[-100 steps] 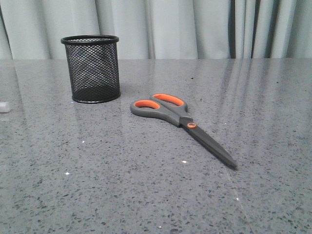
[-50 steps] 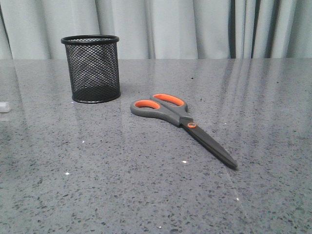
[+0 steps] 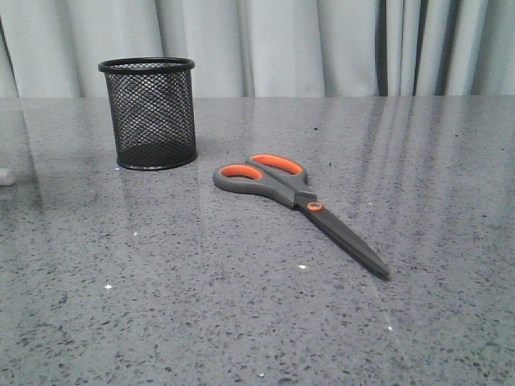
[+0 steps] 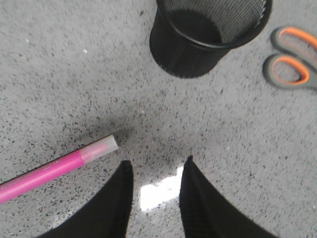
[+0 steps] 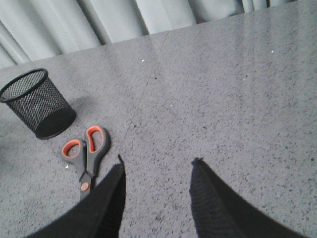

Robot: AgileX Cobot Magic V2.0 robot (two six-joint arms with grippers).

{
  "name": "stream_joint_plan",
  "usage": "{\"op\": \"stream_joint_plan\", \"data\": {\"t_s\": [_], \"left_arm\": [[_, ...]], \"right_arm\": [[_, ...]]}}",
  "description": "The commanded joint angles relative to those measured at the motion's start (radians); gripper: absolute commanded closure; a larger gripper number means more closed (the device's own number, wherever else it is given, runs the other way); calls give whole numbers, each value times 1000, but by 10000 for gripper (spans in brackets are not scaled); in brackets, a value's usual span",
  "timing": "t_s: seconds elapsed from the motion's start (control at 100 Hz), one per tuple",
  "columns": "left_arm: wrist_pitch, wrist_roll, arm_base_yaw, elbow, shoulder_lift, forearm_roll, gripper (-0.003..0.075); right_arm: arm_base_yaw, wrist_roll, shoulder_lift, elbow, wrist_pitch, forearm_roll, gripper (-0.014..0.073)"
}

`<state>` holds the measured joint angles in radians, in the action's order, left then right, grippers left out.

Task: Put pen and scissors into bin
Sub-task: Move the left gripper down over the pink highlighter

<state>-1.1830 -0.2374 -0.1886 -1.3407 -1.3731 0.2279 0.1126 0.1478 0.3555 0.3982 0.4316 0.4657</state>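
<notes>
While nothing is in the bin (image 3: 148, 112) yet, the front view shows it upright at the far left of the table (image 3: 241, 314), with the scissors (image 3: 299, 207) flat and closed just to its right, handles toward the bin, blades pointing toward the camera and right. No arm in this view. A pale scrap at the left edge could be the pen cap, too small to tell.

Left wrist view: left gripper (image 4: 154, 168) is open and empty, fingers (image 4: 121, 193) hovering over bare table. The pen (image 4: 59, 168) lies flat just beside the fingers, off to one side of the gap, pale cap end nearest the gripper. Bin sits further ahead, scissor handles beside it.

Right wrist view: right gripper (image 5: 156, 166) is wide open, empty, held high over the table. Scissors lie off the side of one finger, bin beyond them.

Judgement: step in hand is the pen approach by the left arm. Next move calls for shifting sideways to centre the gap on the barrel, rotating across it, then descending and closing.
</notes>
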Motion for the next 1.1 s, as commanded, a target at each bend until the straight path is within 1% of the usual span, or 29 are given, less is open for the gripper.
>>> {"op": "stream_joint_plan", "data": {"t_s": [0.0, 0.05, 0.13, 0.17, 0.2, 0.26, 0.47, 0.54, 0.58, 0.61, 0.66, 0.73, 0.84, 0.91, 1.05, 1.09], "left_arm": [[-78, -34, 3, -99, -23, -24, 567], [-78, -112, 3, -114, -24, -48, 564], [-78, -330, 3, -119, -6, -102, 563], [-78, -418, 3, -119, 5, -124, 563], [-78, -440, 5, -119, 13, -145, 563], [-78, -443, 30, -119, 17, -175, 563], [-78, -447, 143, -89, 18, -169, 563], [-78, -540, 174, -70, 23, -94, 563], [-78, -628, 184, -56, 27, -36, 563], [-78, -685, 184, -47, 30, 13, 563], [-78, -789, 184, -33, 29, 48, 563], [-78, -848, 184, -21, 27, 66, 563], [-78, -896, 184, -21, 0, 67, 563], [-78, -900, 184, -21, -22, 69, 561], [-78, -916, 184, -21, -29, 131, 559], [-78, -916, 184, -21, -27, 132, 542]], "right_arm": [[11, 17, 16, 36, -36, 8, 317], [15, 17, 16, 36, -20, 9, 317], [15, 17, 16, 36, 3, 11, 317], [15, 17, 16, 36, 14, 11, 316], [15, 17, 16, 36, 21, 11, 317], [15, 17, 16, 36, 28, 11, 316], [15, 17, 16, 36, 38, 11, 316], [15, 17, 16, 36, 48, 11, 316], [15, 17, 16, 36, 53, 11, 317], [15, 17, 16, 36, 55, 11, 317], [15, 17, 16, 34, 55, 11, 317], [15, 17, 16, 32, 55, 11, 317], [15, 17, 16, 32, 51, 11, 316], [15, 17, 16, 32, 41, 11, 316], [15, 17, 16, 32, 35, 11, 317], [15, 17, 16, 32, 33, 11, 316]]}}
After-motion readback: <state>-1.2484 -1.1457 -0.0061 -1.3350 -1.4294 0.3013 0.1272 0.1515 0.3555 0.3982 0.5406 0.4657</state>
